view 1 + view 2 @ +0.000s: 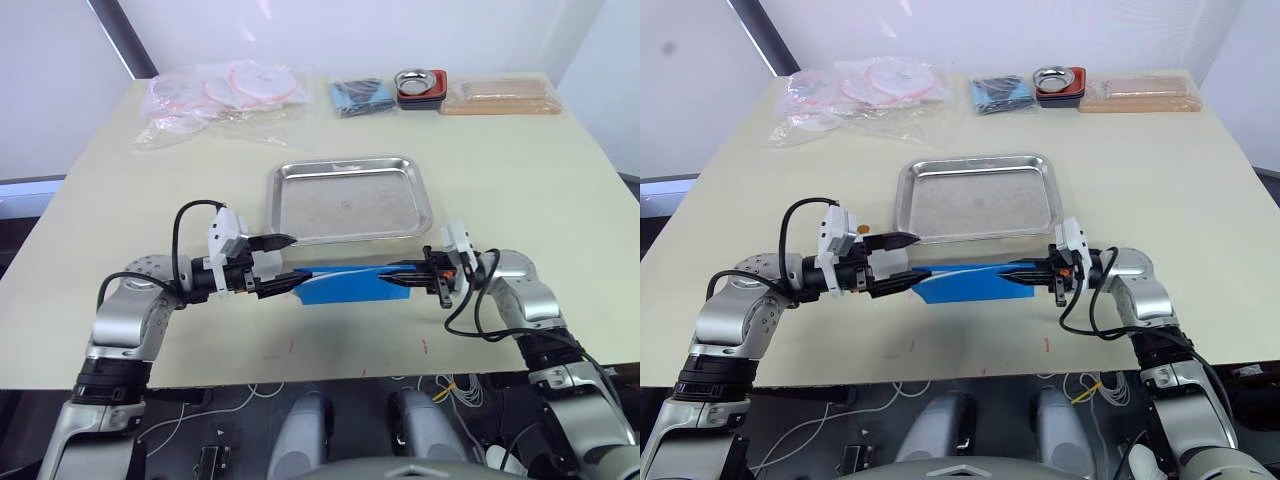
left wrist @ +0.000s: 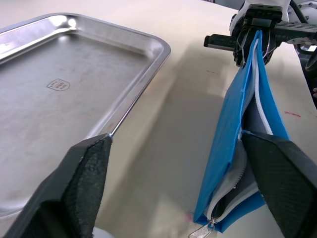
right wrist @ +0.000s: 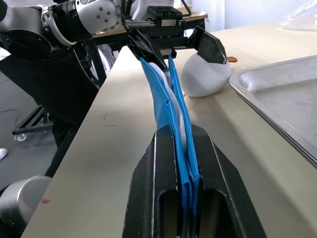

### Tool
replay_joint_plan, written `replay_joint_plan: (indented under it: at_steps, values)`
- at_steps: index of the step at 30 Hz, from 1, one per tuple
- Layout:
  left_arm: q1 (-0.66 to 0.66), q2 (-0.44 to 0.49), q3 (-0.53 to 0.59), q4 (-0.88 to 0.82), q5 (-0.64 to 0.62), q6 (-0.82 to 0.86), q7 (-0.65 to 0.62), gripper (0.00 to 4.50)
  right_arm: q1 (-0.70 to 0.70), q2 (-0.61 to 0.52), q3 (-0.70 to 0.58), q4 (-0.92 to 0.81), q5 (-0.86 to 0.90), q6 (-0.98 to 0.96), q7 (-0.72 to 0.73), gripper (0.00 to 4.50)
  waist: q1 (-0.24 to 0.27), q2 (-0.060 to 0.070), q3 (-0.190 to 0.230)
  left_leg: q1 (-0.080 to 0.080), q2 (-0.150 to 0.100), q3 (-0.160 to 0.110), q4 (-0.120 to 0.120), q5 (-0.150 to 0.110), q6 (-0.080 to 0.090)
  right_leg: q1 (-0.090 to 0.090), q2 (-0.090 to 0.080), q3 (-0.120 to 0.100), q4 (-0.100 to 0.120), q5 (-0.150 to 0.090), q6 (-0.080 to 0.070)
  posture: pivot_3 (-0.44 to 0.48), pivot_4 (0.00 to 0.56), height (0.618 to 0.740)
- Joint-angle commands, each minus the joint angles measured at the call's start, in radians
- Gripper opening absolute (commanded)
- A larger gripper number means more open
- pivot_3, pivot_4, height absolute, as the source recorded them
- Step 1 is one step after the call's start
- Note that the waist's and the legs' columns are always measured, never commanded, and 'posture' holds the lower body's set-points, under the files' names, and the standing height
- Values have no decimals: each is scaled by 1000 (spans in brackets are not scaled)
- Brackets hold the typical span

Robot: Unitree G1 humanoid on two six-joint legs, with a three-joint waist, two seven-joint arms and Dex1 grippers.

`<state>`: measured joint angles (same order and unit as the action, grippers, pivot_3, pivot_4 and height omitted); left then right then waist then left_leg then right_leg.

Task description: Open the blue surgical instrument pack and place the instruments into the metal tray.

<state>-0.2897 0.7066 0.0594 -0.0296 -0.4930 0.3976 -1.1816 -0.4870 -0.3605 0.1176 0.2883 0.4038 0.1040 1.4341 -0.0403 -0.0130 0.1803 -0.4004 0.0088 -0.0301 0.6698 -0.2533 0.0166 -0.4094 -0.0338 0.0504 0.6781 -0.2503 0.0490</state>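
The blue surgical instrument pack (image 1: pixel 345 285) is held up off the table, long edge down, just in front of the metal tray (image 1: pixel 350 205), stretched between my two grippers. My right gripper (image 1: pixel 392 275) is shut on the pack's right end, with the blue fabric (image 3: pixel 166 99) pinched between its fingers. At the pack's left end my left gripper (image 1: pixel 293 261) is open: one finger (image 2: pixel 282 183) lies against the partly unzipped end (image 2: pixel 237 148), the other (image 2: pixel 84 178) hangs over the tray's near rim (image 2: pixel 133 104). The instruments are hidden.
Along the table's far edge lie clear plastic bags with red-ringed items (image 1: pixel 215 95), a dark blue folded cloth (image 1: pixel 360 95), a small metal bowl in a red-black dish (image 1: pixel 420 83) and a tan packet (image 1: pixel 500 97). The table's front edge is close behind both grippers.
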Motion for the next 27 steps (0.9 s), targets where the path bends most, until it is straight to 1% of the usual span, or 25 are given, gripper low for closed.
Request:
replay_joint_plan:
  at_steps: [1,3,4,6,7,14,21,22,23,24,25,26,27]
  values:
    - [9,-3,-5,-12,-14,0,-19,2679,-6,3,-8,-24,17,-18,3,0,0,0,0,0,0,0,0,0,0,0,0,0,0,0,0,0,150,740]
    - [14,-1,-9,-14,-19,6,-28,1627,-5,2,-9,-25,17,-18,2,0,0,0,0,0,0,0,0,0,0,0,0,0,0,0,0,0,150,740]
    - [17,2,-11,-16,-21,10,-33,1006,-5,3,-9,-24,16,-19,1,0,0,0,0,0,0,0,0,0,0,0,0,0,0,0,0,0,150,740]
    - [23,4,-13,-17,-23,13,-38,165,-6,2,-10,-22,16,-20,0,0,0,0,0,0,0,0,0,0,0,0,0,0,0,0,0,0,150,740]
    - [26,4,-12,-17,-24,12,-40,64,-6,2,-11,-22,15,-21,-1,0,0,0,0,0,0,0,0,0,0,0,0,0,0,0,0,0,150,740]
    - [31,-1,-11,-6,-19,0,-45,64,-7,-1,-11,-19,16,-15,0,0,0,0,0,0,0,0,0,0,0,0,0,0,0,0,0,0,150,740]
    - [40,-6,-15,-7,-26,1,-47,64,-17,-32,-22,-35,35,52,4,0,1,0,0,0,0,0,0,0,0,0,0,0,0,0,0,0,150,740]
    - [38,-8,-16,-4,-25,0,-45,0,-19,-35,-25,-33,37,58,3,729,2,0,0,0,0,0,0,0,0,0,0,0,0,0,0,0,150,740]
    - [36,-12,-17,-1,-20,-9,-40,0,-20,-40,-25,-35,39,69,2,1022,2,0,0,0,0,0,0,0,0,0,0,0,0,0,0,0,150,740]
    - [35,-15,-18,2,-14,-17,-37,0,-20,-46,-25,-39,42,76,3,1470,2,0,0,0,0,0,0,0,0,0,0,0,0,0,0,0,150,740]
    - [35,-16,-19,2,-12,-20,-36,0,-19,-54,-26,-48,48,91,5,1960,2,0,0,0,0,0,0,0,0,0,0,0,0,0,0,0,150,740]
    - [35,-16,-21,4,-11,-22,-36,0,-19,-63,-28,-57,56,107,7,2573,2,0,0,0,0,0,0,0,0,0,0,0,0,0,0,0,150,740]
    - [35,-16,-23,6,-9,-24,-36,0,-17,-74,-32,-70,67,128,8,2981,2,0,0,0,0,0,0,0,0,0,0,0,0,0,0,0,150,740]
